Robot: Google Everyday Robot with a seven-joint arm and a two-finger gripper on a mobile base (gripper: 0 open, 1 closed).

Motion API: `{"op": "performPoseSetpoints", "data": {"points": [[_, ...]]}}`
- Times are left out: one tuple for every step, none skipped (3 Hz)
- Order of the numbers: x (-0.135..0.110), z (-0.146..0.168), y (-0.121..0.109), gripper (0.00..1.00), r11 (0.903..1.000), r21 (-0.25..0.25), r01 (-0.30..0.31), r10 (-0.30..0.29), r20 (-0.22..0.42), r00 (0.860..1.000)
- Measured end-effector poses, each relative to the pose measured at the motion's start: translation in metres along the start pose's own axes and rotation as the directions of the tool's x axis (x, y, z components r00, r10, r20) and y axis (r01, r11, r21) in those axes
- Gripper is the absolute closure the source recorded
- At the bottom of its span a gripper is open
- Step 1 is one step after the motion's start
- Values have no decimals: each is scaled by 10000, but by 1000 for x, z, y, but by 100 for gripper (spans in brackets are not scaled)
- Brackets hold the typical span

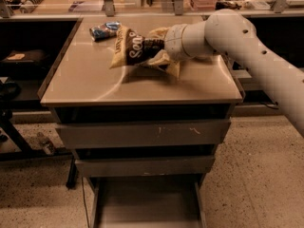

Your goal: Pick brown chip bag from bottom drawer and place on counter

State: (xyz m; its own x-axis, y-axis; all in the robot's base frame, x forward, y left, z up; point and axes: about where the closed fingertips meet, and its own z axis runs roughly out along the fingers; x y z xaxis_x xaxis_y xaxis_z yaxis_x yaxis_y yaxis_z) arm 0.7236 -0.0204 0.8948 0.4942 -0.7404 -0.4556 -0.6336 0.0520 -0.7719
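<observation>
Your gripper (160, 49) sat over the counter (142, 87), releasing one end of the brown chip bag (135, 51), which stretched out ahead of its fingertips. The bottom drawer (147, 208) stood open well below it.

Glossy counter (95, 80), crinkled foil bag (133, 51) at claw (159, 46)

1. The dark brown foil chip bag (135, 51), tan-edged with white lettering, stretched left from the gripper (160, 49).
2. The glossy beige square counter (142, 82) lay beneath both.
3. The shallow grey metal bottom drawer (147, 205) stood open, well below the gripper.
</observation>
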Motion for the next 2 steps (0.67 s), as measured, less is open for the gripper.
{"op": "performPoseSetpoints", "data": {"points": [[0,0,0,0,10000,-1,0,0,1,10000],[0,0,0,0,10000,-1,0,0,1,10000]]}}
